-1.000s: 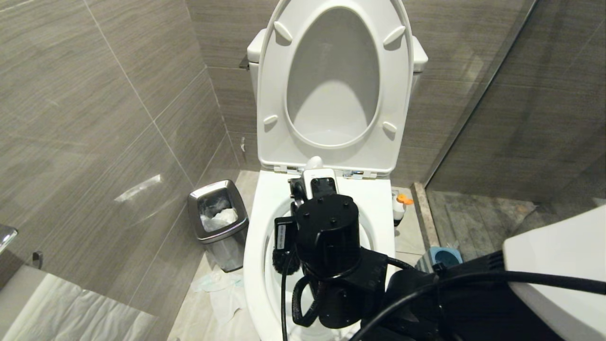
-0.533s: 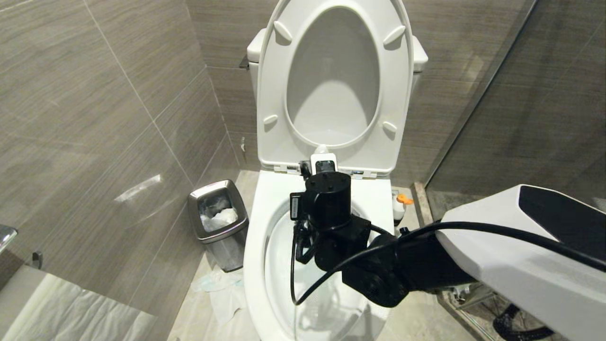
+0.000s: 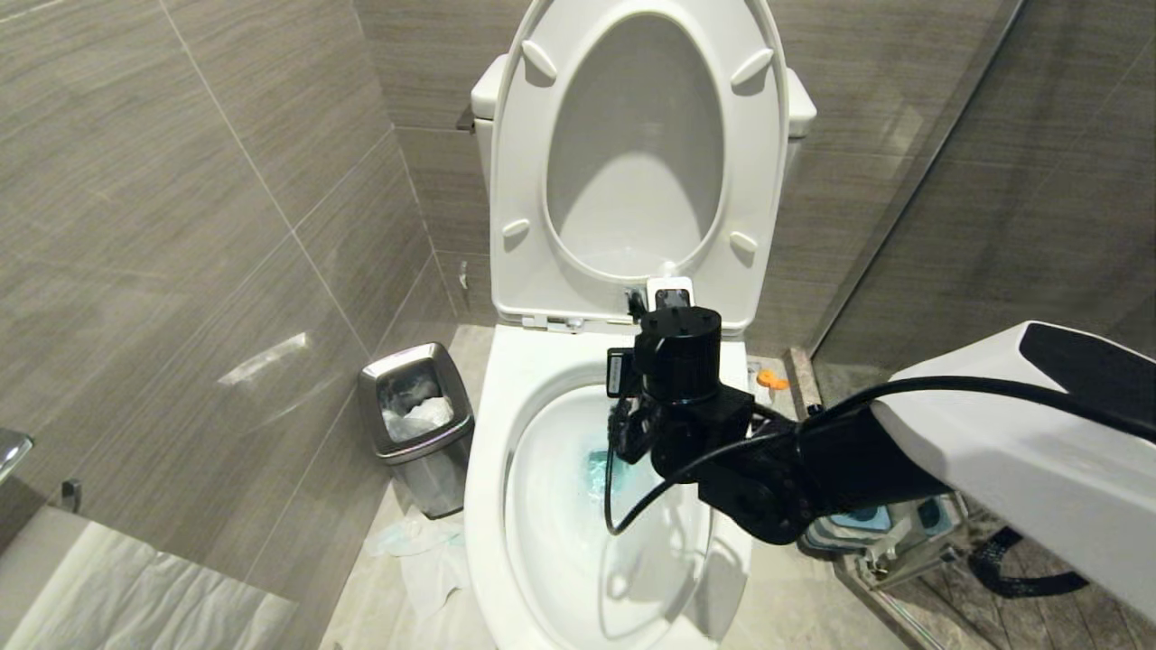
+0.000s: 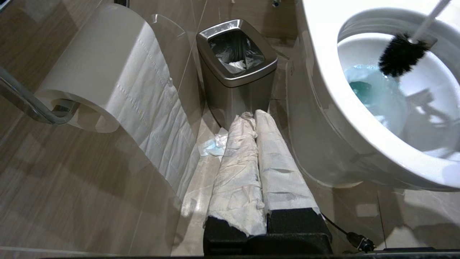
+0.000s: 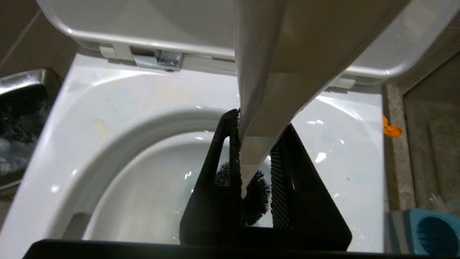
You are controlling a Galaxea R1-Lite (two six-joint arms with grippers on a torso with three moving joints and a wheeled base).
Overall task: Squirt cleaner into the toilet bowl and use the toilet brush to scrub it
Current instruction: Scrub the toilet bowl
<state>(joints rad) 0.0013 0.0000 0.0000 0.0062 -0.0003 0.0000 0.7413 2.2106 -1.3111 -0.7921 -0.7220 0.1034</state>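
Grey-tiled bathroom. Teal cleaner already pooled in toilet bowl [image 3: 506, 424]. Right gripper [image 5: 253, 151] clamps toilet brush [image 4: 400, 57] handle, bristles inside the basin above the water; scrubbing under way, unfinished. Left gripper [image 4: 257, 151] parked, closed, empty.

My right arm [image 3: 1020, 451] has a white shell with a black panel, a black screwed wrist and looping black cable; paper-wrapped left fingers [image 4: 251, 172].

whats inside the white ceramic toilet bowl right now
Inside the glossy white ceramic toilet bowl there is teal-blue liquid and the round black bristle head of the toilet brush, held by the right gripper. In the head view the arm covers the brush head.
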